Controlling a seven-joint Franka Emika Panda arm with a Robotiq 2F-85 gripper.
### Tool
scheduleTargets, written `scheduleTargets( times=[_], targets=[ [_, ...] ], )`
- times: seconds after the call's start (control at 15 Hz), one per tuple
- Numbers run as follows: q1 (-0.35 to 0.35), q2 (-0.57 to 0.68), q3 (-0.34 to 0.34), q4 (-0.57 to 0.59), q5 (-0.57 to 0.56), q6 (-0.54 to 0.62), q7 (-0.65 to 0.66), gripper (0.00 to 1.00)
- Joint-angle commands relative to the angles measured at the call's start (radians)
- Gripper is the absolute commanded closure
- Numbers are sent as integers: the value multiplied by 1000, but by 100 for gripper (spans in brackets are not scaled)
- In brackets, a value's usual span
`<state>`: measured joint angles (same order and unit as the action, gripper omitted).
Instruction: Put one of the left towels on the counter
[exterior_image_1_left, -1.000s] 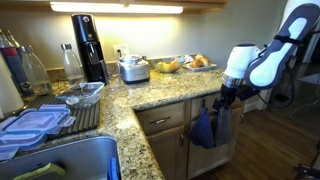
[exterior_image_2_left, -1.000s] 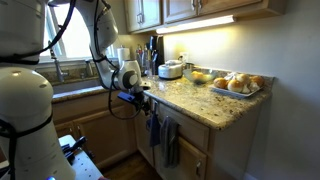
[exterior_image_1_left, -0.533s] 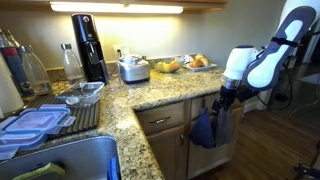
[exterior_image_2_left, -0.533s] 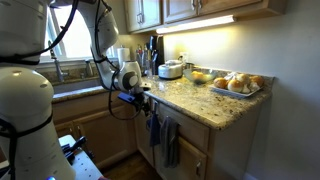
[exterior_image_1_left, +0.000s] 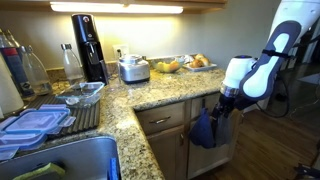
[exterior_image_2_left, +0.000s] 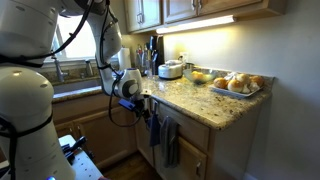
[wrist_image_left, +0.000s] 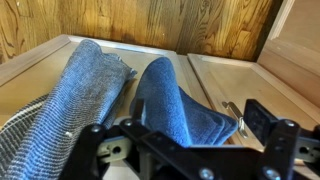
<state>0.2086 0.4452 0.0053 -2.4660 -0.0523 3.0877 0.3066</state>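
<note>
Just under the counter (exterior_image_1_left: 165, 95), fingers (wrist_image_left: 262, 120) flanking the towel (wrist_image_left: 175, 100).

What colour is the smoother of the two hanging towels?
The towel is solid medium blue, clearest in the wrist view.

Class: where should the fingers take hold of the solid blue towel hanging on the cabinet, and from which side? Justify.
Probably grip the blue towel at its raised central fold, coming straight in from the front: it hangs against the cabinet front, so only that bunched ridge stands proud. Stay clear of the grey-blue towel alongside.
</note>
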Motion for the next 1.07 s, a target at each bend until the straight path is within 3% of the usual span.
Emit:
scheduleTargets(
  times=[0.0,0.53,1.0],
  targets=[
    [36,62,-31,13,33,103,-43,0],
    [231,230,-182,94,158,235,-80,0],
    [318,311,-249,184,215,232,-94,3]
  ],
)
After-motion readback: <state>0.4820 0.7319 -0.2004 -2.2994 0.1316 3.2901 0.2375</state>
